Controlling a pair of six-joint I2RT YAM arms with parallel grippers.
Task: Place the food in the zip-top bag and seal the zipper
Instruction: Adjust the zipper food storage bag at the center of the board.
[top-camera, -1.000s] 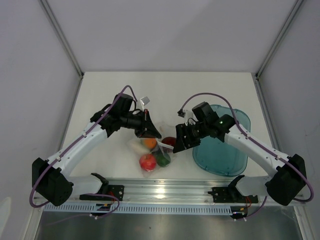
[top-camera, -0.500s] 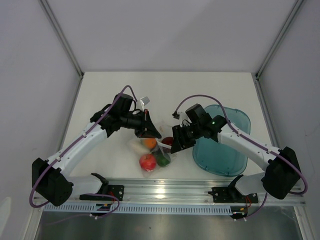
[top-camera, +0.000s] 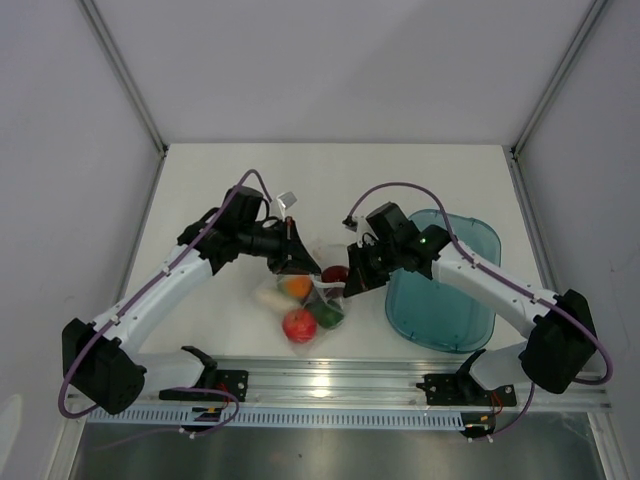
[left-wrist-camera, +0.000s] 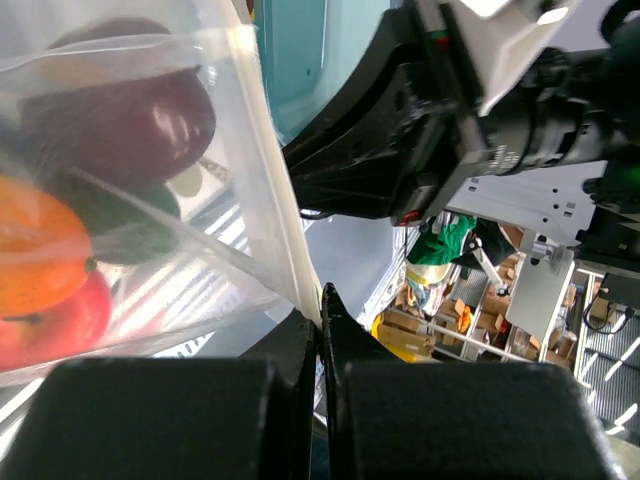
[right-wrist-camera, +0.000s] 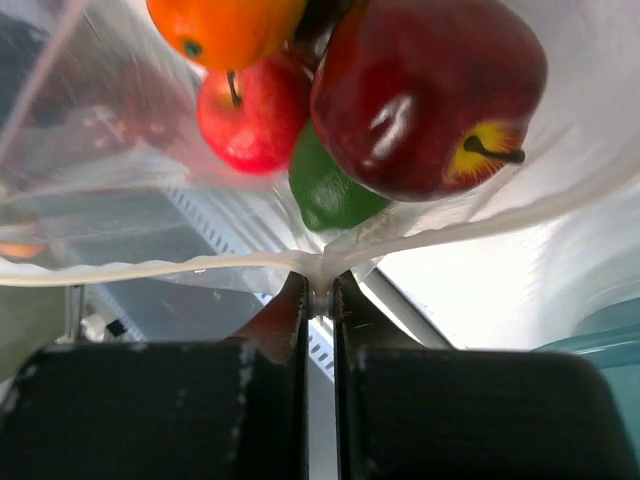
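Observation:
The clear zip-top bag (top-camera: 316, 290) hangs between my two grippers over the table's middle. Inside it sit food pieces: an orange one (top-camera: 295, 285), a dark red one (top-camera: 335, 273), a green one (top-camera: 326, 313) and a red apple (top-camera: 299, 325). A white radish (top-camera: 268, 297) shows at the bag's left edge. My left gripper (top-camera: 300, 262) (left-wrist-camera: 320, 308) is shut on the bag's edge strip. My right gripper (top-camera: 352, 281) (right-wrist-camera: 320, 293) is shut on the zipper (right-wrist-camera: 180, 268), with the dark red fruit (right-wrist-camera: 430, 90), orange (right-wrist-camera: 225, 25), red apple and green piece (right-wrist-camera: 335, 190) just beyond it.
A translucent teal oval tray (top-camera: 450, 300) stands right of the bag, under my right forearm. The metal rail (top-camera: 330, 385) with both arm bases runs along the near edge. White walls enclose the table on three sides.
My right gripper has moved a little left and closed on the bag's zipper edge. The bag and its food have shifted slightly. The left gripper has kept its grip.

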